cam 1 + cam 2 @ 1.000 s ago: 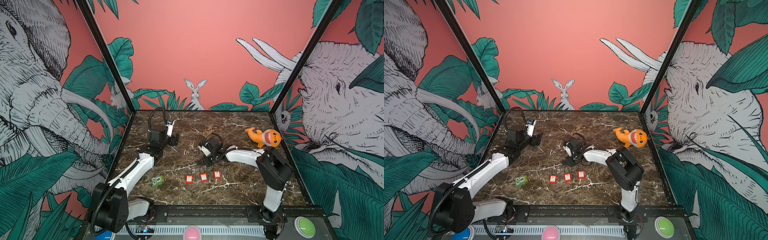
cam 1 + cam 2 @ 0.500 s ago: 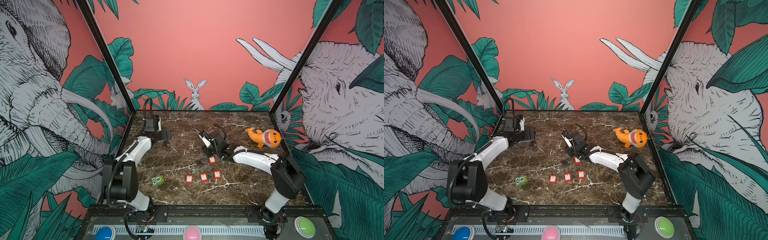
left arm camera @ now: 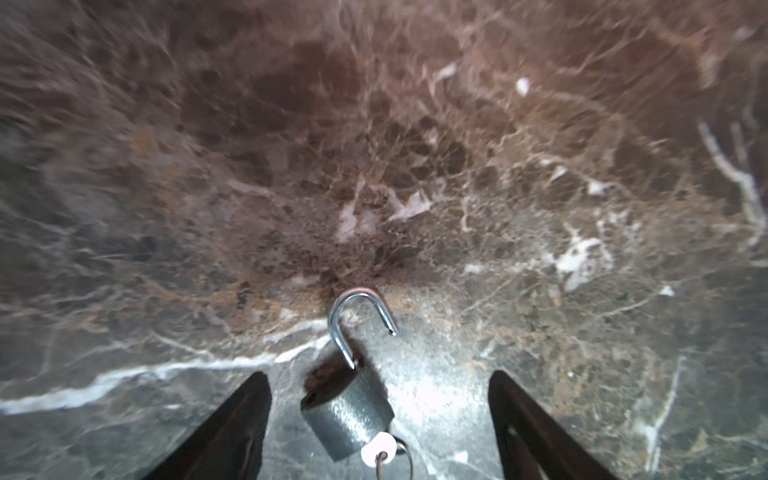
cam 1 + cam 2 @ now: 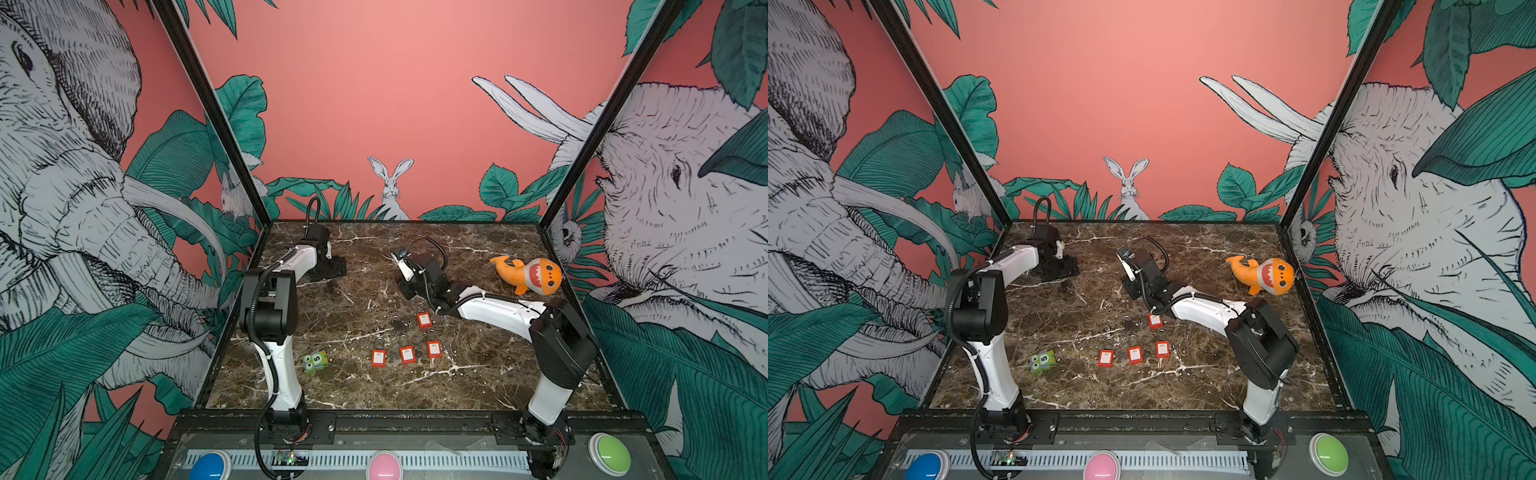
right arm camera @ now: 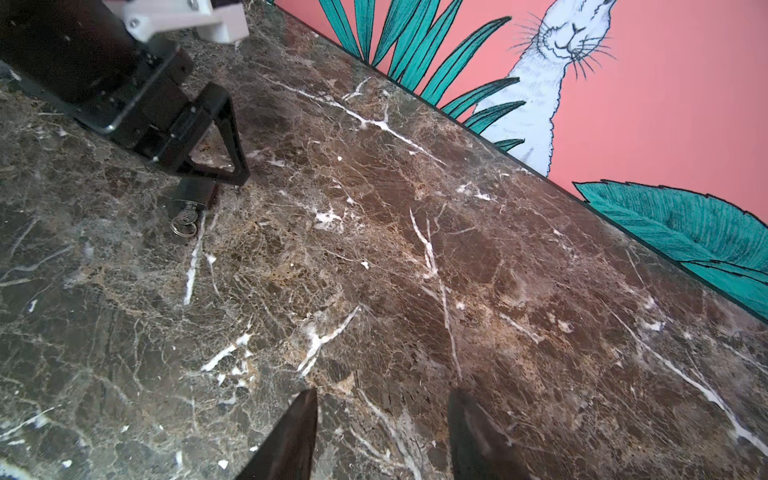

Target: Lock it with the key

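Grey padlock (image 3: 348,415), chrome shackle (image 3: 337,328) open

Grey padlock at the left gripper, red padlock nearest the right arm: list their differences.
The grey padlock is bare metal; the red padlock is red with a white label. The grey padlock lies between the left gripper's open fingers; the red padlock has no gripper around it. Both lie on the table.

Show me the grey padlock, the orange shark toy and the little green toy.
grey padlock (image 3: 347,415), left wrist view, on its metal body.
orange shark toy (image 4: 540,276), in a top view, on its face.
green toy (image 4: 316,360), in a top view, on its middle.
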